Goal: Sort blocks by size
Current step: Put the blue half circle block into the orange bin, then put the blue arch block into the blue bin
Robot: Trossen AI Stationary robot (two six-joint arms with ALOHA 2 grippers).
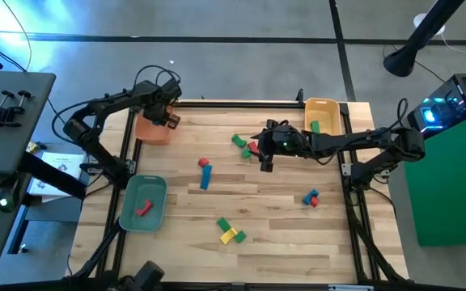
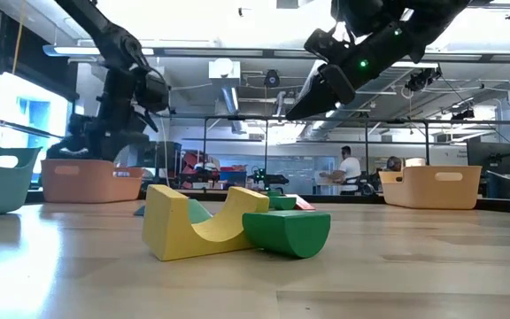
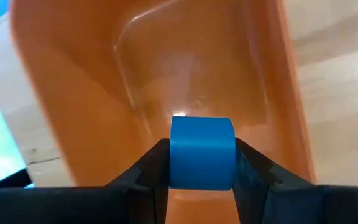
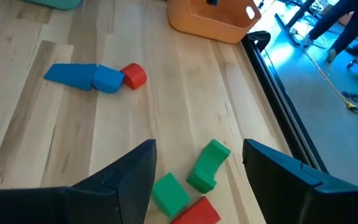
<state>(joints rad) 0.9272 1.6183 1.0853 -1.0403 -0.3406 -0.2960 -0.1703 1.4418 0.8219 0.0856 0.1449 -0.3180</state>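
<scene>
At the far left of the counter (image 1: pixel 281 242), the left hand (image 1: pixel 166 113) hangs over the orange tray (image 1: pixel 150 129), clamped on a blue cylinder (image 3: pixel 202 153). In its wrist view the cylinder sits squarely between the two fingers with the bare tray floor directly beneath, so the coming release looks like a straight drop; the cylinder's curved side faces the camera.

Nearer the front left, the green tray (image 1: pixel 129 212) holds a red block (image 1: pixel 142 209). Mid-counter lie a red piece (image 1: pixel 203 163) touching a long blue bar (image 1: pixel 206 178), whose long axis runs roughly front to back. Toward the front edge sit a green block (image 1: pixel 223 224) and a yellow arch (image 1: pixel 233 236).

The right hand (image 1: pixel 265 152) hovers with fingers spread wide and nothing between them, just above a cluster of green blocks (image 4: pixel 207 165) and a red wedge (image 4: pixel 199 211); this arm is clearly nearer that cluster. Behind it, the yellow tray (image 1: pixel 324 106) carries a green block (image 1: pixel 315 126). Far right, a blue-and-red pair (image 1: pixel 311 198) rests alone.

The counter is pale wood planking in a black frame; beyond it is an open workshop where people stand.
</scene>
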